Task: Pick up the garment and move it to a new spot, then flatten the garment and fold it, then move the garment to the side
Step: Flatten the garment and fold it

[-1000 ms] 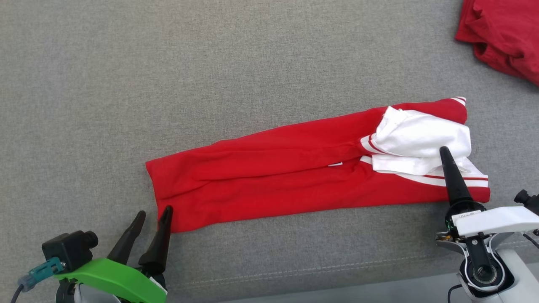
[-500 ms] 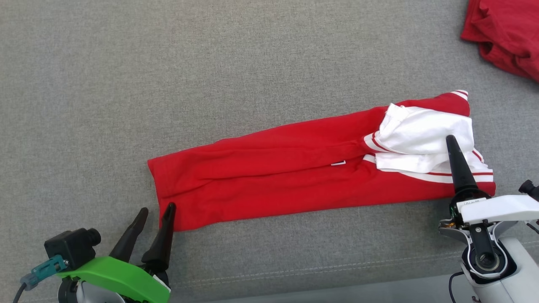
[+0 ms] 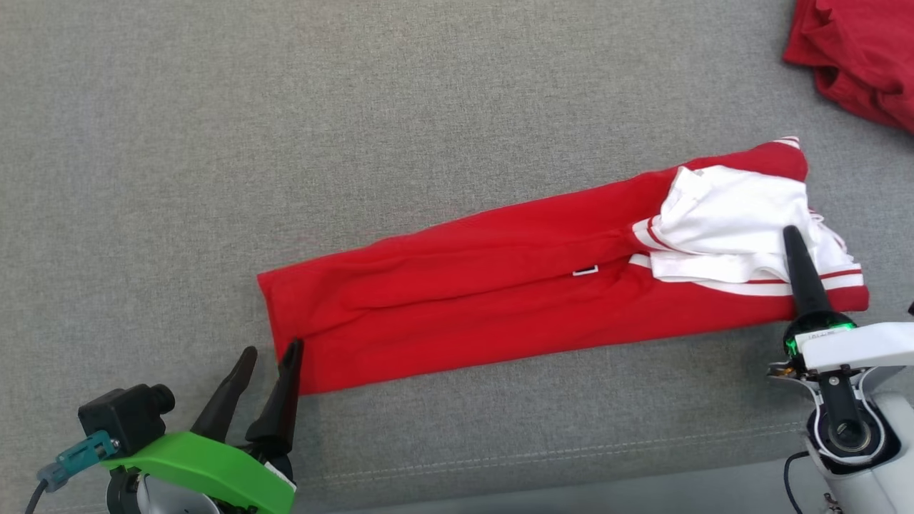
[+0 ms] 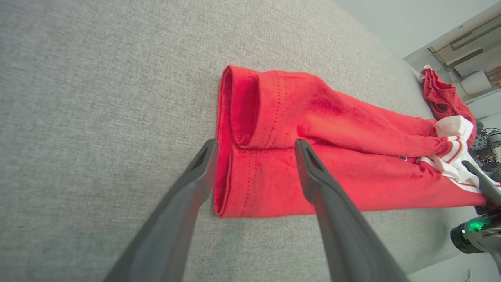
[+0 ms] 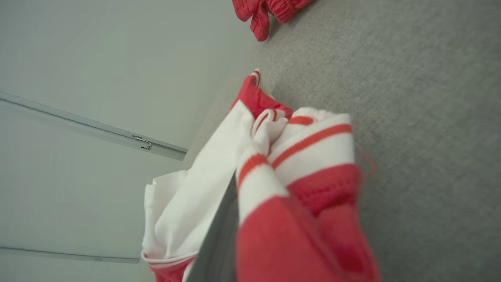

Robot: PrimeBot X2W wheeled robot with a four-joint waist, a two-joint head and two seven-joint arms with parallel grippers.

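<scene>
The garment (image 3: 500, 300), a red shirt with a white, red-striped collar end, lies folded into a long strip on the grey cloth surface. My right gripper (image 3: 791, 235) is at its right end and shut on the bunched white and striped cloth. In the right wrist view that cloth (image 5: 305, 156) is draped over one dark finger (image 5: 217, 243). At the strip's lower left corner my left gripper (image 3: 272, 348) is open. In the left wrist view its fingers (image 4: 332, 219) straddle the hem (image 4: 235, 184) without pinching it.
A second red garment (image 3: 857, 50) lies crumpled at the far right corner, also seen as a red heap (image 4: 442, 94). The grey surface (image 3: 214, 143) stretches bare to the far side and left. Its seam and front edge (image 3: 571, 457) run just before my arms.
My right gripper has shut on the garment's collar end and shifted right. That end of the strip has swung a little farther from me. The left gripper stays open at the hem.
</scene>
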